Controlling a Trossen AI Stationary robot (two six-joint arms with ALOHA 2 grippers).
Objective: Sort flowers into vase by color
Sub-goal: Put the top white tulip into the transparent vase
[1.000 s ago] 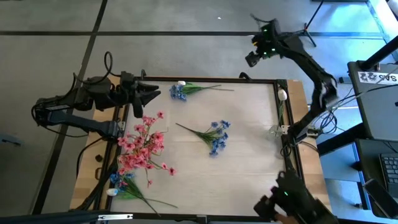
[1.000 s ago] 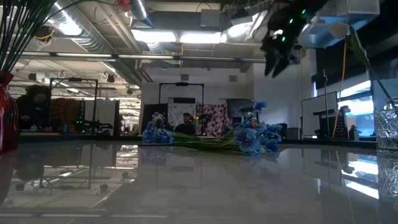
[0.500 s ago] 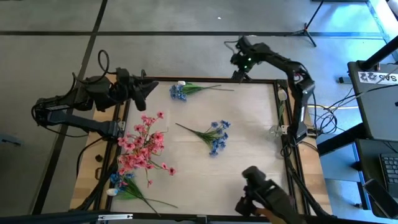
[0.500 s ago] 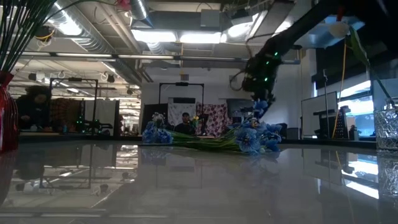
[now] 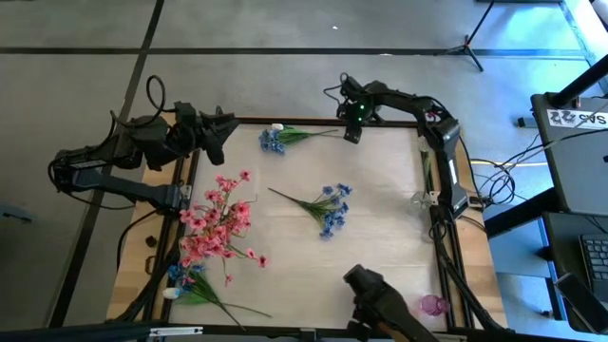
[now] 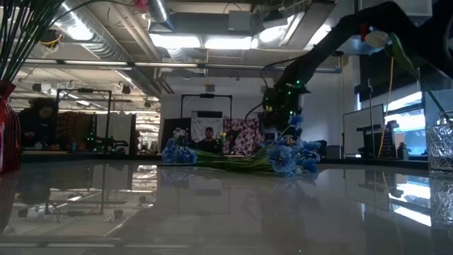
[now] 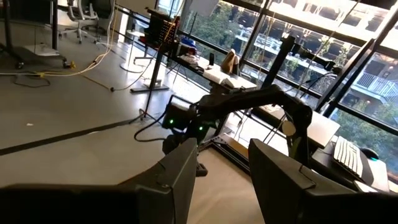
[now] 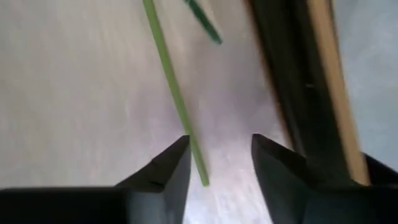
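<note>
A blue sprig with a white bud (image 5: 276, 140) lies along the table's far edge, its thin green stem (image 8: 173, 93) pointing right. My right gripper (image 5: 350, 128) (image 8: 217, 146) hangs open just above that stem's free end (image 8: 203, 179), touching nothing. Another blue sprig (image 5: 328, 206) lies at the table's centre and shows in the low view (image 6: 287, 157). A pink cluster (image 5: 217, 226) lies at the left, and a blue and white sprig (image 5: 180, 282) at the near left corner. My left gripper (image 5: 226, 128) (image 7: 224, 146) waits open over the far left corner.
A red vase with stems (image 6: 6, 131) stands at the low view's left, and a glass vase (image 6: 440, 142) (image 5: 425, 199) with green stems and a white bud at the table's right edge. A black frame (image 5: 418, 125) borders the table. A dark shape (image 5: 380, 302) sits at the near edge.
My right gripper has swung from beyond the far right corner toward the table's left and come down over the far edge, to the stem end of the far blue sprig. My left gripper has turned slightly toward the far edge. The flowers have not moved.
</note>
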